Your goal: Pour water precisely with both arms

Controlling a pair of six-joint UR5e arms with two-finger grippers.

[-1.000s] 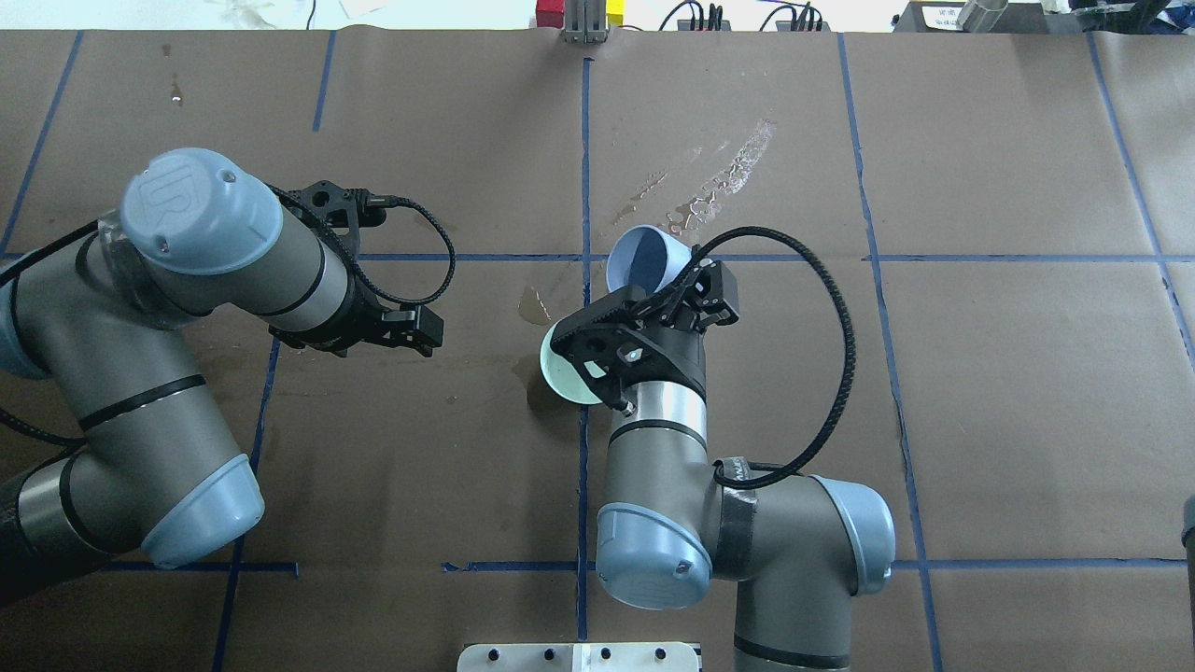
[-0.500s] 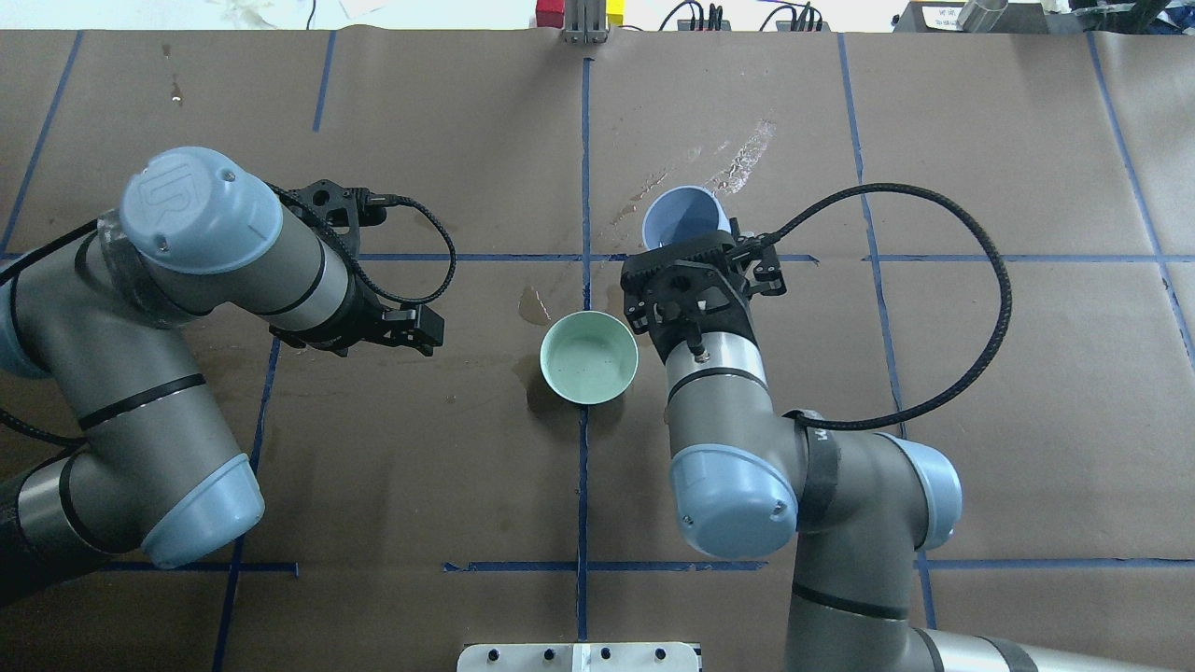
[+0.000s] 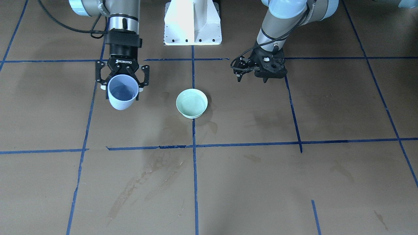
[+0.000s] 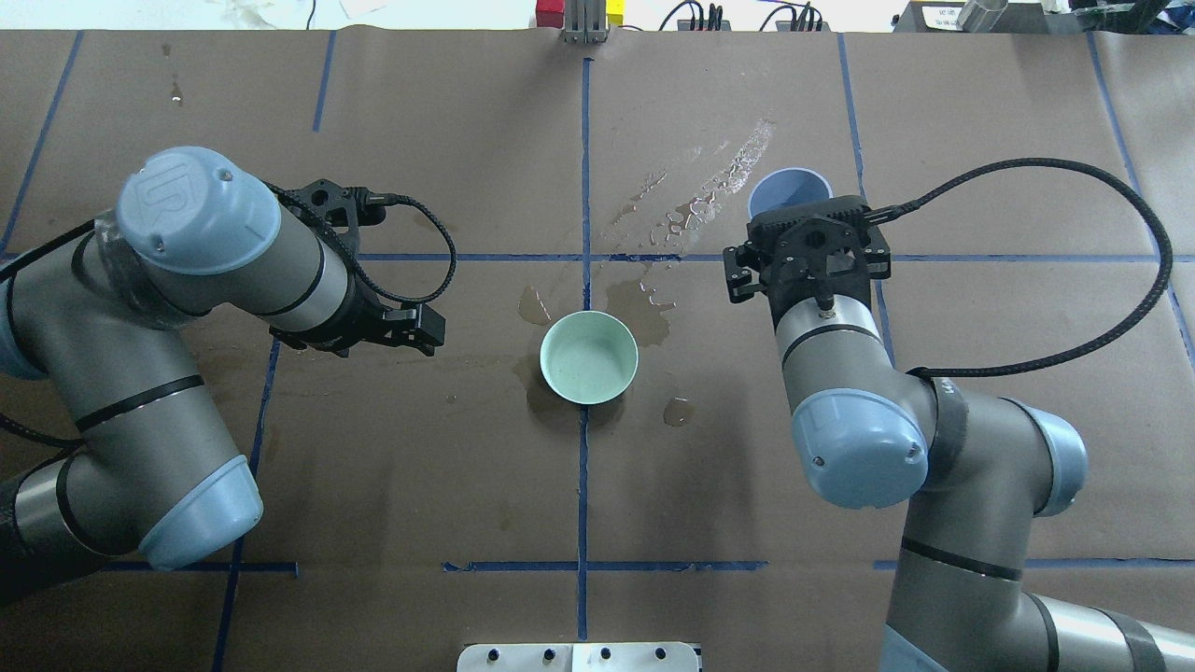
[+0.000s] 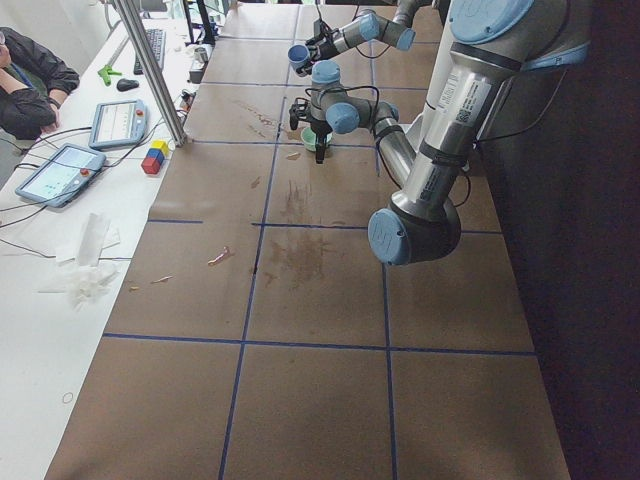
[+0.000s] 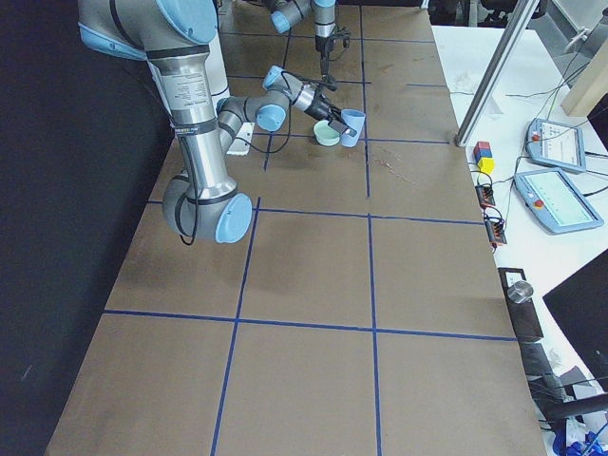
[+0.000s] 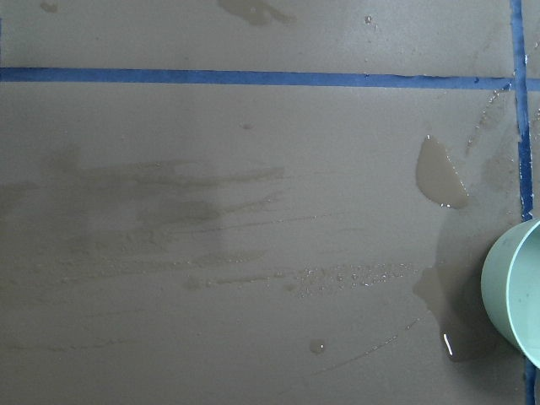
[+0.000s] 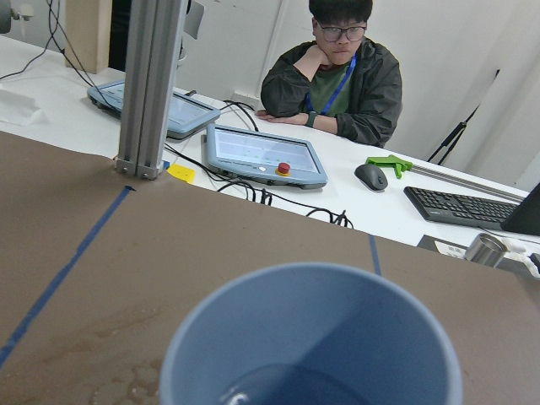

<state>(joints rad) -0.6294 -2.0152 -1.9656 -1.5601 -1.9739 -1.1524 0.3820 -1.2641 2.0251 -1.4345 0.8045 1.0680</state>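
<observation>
Bench [image 4: 1027,140]: brown board with blue tape grid, carrying the bowl; wet patches are glinting beyond the bowl.
Left arm [image 4: 187,308]: hanging over its own side, well apart from the bowl.
Right arm [image 4: 840,373]: reaching forward over its own side, carrying the cup.
Left hand [image 4: 411,329]: pointing down at bare board with nothing showing in it; it is spread wide open.
Right hand [image 3: 122,87]: clamping the cup from both sides.
Green bowl [image 4: 589,357]: sitting upright on the centre tape line, between the two arms.
Blue cup [image 3: 120,102]: hanging clear of the bench, mouth showing from above, well apart from the bowl.
Water [image 3: 192,102]: lying as a faint pool in the bowl; a little is showing in the cup bottom [image 8: 278,392]; puddles [image 7: 440,173] are sitting beside the bowl.
Progress: the pour is looking largely done, with some spilled. Probably left: setting the cup down. Nothing is showing the left arm taking a share.
</observation>
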